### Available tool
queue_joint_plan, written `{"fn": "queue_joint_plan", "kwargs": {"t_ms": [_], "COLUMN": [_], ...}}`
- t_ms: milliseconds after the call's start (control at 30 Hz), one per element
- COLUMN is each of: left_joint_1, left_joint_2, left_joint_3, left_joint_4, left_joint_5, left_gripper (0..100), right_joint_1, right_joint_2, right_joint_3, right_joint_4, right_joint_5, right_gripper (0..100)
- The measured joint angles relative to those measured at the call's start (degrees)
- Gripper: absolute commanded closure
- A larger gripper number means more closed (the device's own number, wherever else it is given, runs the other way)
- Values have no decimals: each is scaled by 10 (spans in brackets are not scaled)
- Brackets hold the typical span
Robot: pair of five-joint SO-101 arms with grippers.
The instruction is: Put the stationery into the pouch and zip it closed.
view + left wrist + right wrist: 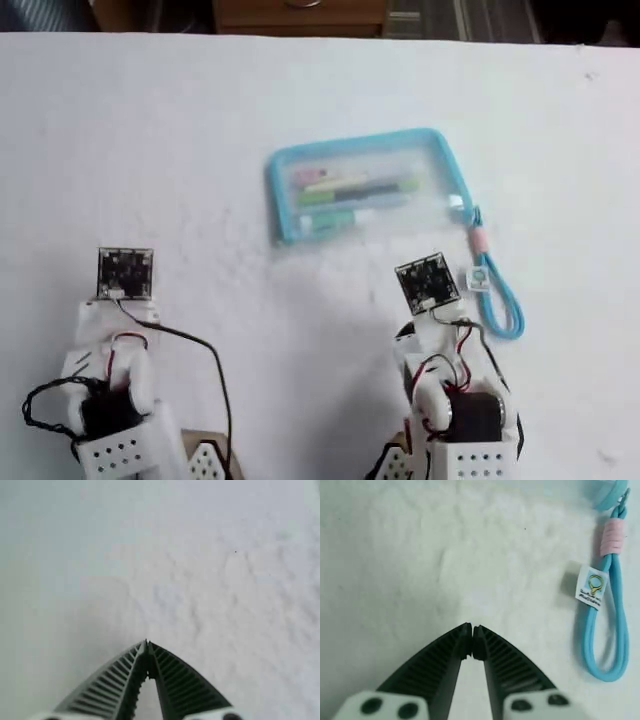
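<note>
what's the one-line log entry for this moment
pouch: stationery inside, on table | strap: near right gripper | left gripper: shut, empty | right gripper: shut, empty

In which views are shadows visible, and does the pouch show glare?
High view: pale sheen on the pouch, table evenly bright. Right wrist view: the tag throws a small shadow beside it. Left wrist view: soft light, no hard shadow.

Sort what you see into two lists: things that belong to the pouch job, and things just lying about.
Job: pouch; stationery inside it; blue loop on its end; left end effector and right end effector, both shut.
Just there: white table; wooden furniture behind it.
</note>
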State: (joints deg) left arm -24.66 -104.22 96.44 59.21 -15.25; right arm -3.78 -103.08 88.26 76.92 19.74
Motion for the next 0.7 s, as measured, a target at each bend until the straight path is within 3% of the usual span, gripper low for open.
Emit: {"fn": "queue_joint_plan", "kwargs": {"t_ms": [167, 700], "left_joint_1": [0, 0], "left_joint_2": [0, 0], "left_joint_3": [8, 8], "left_joint_4": [-2, 13], "left_joint_5": [0, 0], "left_gripper": [976, 976], "right_joint_1": [1, 0], "right_joint_2": [6, 4], "right_joint_3": [77, 80], "right_joint_4": [-29, -34], "right_joint_5": [0, 1], "right_gripper": [981, 981]}}
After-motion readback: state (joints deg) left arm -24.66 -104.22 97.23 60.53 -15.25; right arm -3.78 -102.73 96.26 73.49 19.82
